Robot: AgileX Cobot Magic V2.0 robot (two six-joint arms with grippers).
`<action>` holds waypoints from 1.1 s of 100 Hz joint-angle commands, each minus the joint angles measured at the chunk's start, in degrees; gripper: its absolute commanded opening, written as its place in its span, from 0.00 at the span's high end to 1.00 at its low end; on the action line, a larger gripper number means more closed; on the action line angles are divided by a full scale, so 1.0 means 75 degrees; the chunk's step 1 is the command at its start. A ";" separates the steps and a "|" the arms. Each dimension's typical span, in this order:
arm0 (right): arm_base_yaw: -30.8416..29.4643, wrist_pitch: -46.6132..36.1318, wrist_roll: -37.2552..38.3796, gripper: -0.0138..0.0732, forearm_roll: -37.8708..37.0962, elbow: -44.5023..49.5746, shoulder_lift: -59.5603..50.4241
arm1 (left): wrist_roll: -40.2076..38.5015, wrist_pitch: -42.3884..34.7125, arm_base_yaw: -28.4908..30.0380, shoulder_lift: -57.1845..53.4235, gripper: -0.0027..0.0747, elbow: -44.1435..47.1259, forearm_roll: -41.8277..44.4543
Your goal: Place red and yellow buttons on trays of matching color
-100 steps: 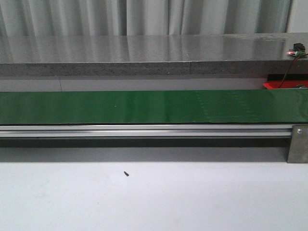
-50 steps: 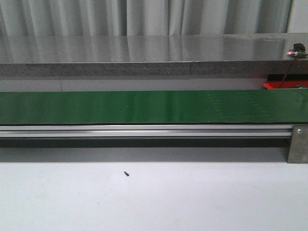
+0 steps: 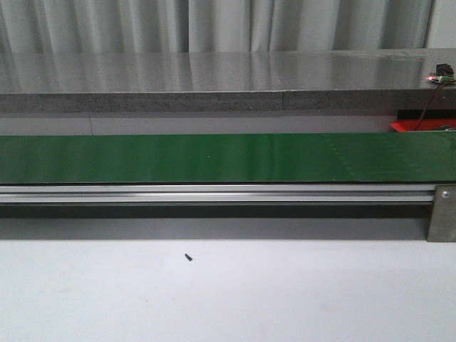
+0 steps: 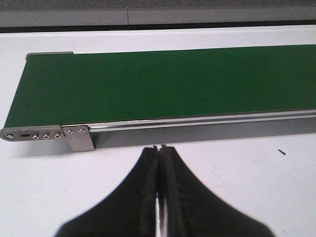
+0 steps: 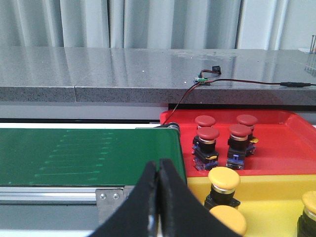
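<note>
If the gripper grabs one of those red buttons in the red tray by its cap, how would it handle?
The red button would probably feel rigid. Its domed, glossy cap might slip between pads. Standing tall on a narrower dark base in the red tray, it looks prone to tipping if nudged.

I see a green conveyor belt [image 3: 214,158] running across the white bench [image 3: 285,292], with an aluminium rail [image 3: 214,194] along its near edge. A small dark speck [image 3: 188,256] lies on the bench, and grey curtains [image 3: 214,25] hang behind a stone ledge [image 3: 214,78].

Two black, wedge-shaped end effectors, the left end effector [image 4: 159,148] and the right end effector [image 5: 158,165], each have their fingers pressed together, holding nothing, pointing forward.
</note>
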 commanded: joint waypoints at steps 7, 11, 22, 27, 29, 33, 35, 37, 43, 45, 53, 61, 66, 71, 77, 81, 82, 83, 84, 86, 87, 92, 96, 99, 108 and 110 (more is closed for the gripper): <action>-0.0003 -0.0666 0.0008 0.92 -0.0077 -0.0130 -0.0134 | -0.0067 -0.0565 -0.0059 0.0042 0.99 -0.0200 -0.0125; -0.0003 -0.0666 0.0008 0.92 -0.0077 -0.0130 -0.0134 | -0.0067 -0.0565 -0.0059 0.0042 0.99 -0.0200 -0.0125; -0.0003 -0.0666 0.0008 0.92 -0.0077 -0.0130 -0.0134 | -0.0067 -0.0565 -0.0059 0.0042 0.99 -0.0200 -0.0125; -0.0003 -0.0666 0.0008 0.92 -0.0077 -0.0130 -0.0134 | -0.0067 -0.0565 -0.0059 0.0042 0.99 -0.0200 -0.0125; -0.0003 -0.0666 0.0008 0.92 -0.0077 -0.0130 -0.0134 | -0.0067 -0.0565 -0.0059 0.0042 0.99 -0.0200 -0.0125; -0.0003 -0.0666 0.0008 0.92 -0.0077 -0.0130 -0.0134 | -0.0067 -0.0565 -0.0059 0.0042 0.99 -0.0200 -0.0125; -0.0003 -0.0666 0.0008 0.92 -0.0077 -0.0130 -0.0134 | -0.0067 -0.0565 -0.0059 0.0042 0.99 -0.0200 -0.0125; -0.0003 -0.0666 0.0008 0.92 -0.0077 -0.0130 -0.0134 | -0.0067 -0.0565 -0.0059 0.0042 0.99 -0.0186 -0.0125; -0.0003 -0.0666 0.0008 0.92 -0.0077 -0.0130 -0.0134 | -0.0067 -0.0529 -0.0059 0.0042 0.99 -0.0187 -0.0083; -0.0003 -0.0666 0.0008 0.92 -0.0077 -0.0130 -0.0134 | -0.0067 -0.0529 -0.0059 0.0026 0.99 -0.0187 -0.0031; -0.0003 -0.0666 0.0008 0.92 -0.0077 -0.0130 -0.0134 | -0.0067 -0.0638 -0.0059 -0.0037 0.99 -0.0187 0.0293; -0.0003 -0.0666 0.0008 0.92 -0.0077 -0.0130 -0.0134 | -0.0077 -0.1129 -0.0059 -0.0255 0.99 -0.0074 0.0383; -0.0003 -0.0666 0.0008 0.92 -0.0077 -0.0130 -0.0134 | -0.0077 -0.1773 -0.0059 -0.0369 0.99 0.0140 0.0453; -0.0003 -0.0666 0.0008 0.92 -0.0077 -0.0130 -0.0134 | -0.0077 -0.2548 -0.0059 -0.0526 0.99 0.0482 0.0548; -0.0003 -0.0666 0.0008 0.92 -0.0077 -0.0130 -0.0134 | -0.0077 -0.3502 -0.0059 -0.0777 0.99 0.1025 0.0551; -0.0003 -0.0666 0.0008 0.92 -0.0077 -0.0130 -0.0134 | -0.0142 -0.3946 -0.0059 -0.0982 0.99 0.1337 0.0565; -0.0003 -0.0666 0.0008 0.92 -0.0077 -0.0130 -0.0134 | -0.0160 -0.4100 -0.0059 -0.1056 0.99 0.1456 0.0564; -0.0003 -0.0666 0.0008 0.92 -0.0077 -0.0130 -0.0134 | -0.0212 -0.4168 -0.0059 -0.1092 0.99 0.1515 0.0564; -0.0003 -0.0666 0.0008 0.92 -0.0077 -0.0130 -0.0134 | -0.0234 -0.4282 -0.0059 -0.1130 0.99 0.1631 0.0580; -0.0003 -0.0666 0.0008 0.92 -0.0077 -0.0130 -0.0134 | -0.0315 -0.4373 -0.0059 -0.1251 0.99 0.1796 0.0602; -0.0003 -0.0666 0.0008 0.92 -0.0077 -0.0130 -0.0134 | -0.0353 -0.4444 -0.0059 -0.1330 0.99 0.1848 0.0606; -0.0003 -0.0666 0.0008 0.92 -0.0077 -0.0130 -0.0134 | -0.0749 -0.4531 -0.0059 -0.1624 0.99 0.2179 0.0824; -0.0003 -0.0666 0.0008 0.92 -0.0077 -0.0130 -0.0134 | -0.1118 -0.4552 -0.0059 -0.1878 0.99 0.2436 0.1018; -0.0003 -0.0666 0.0008 0.92 -0.0077 -0.0130 -0.0134 | -0.1335 -0.4569 -0.0059 -0.2040 0.99 0.2600 0.1190; -0.0003 -0.0666 0.0008 0.92 -0.0077 -0.0130 -0.0134 | -0.1463 -0.4783 -0.0059 -0.2527 0.99 0.3131 0.1357; -0.0003 -0.0666 0.0008 0.92 -0.0077 -0.0130 -0.0134 | -0.1463 -0.4876 -0.0059 -0.2640 0.99 0.3263 0.1357</action>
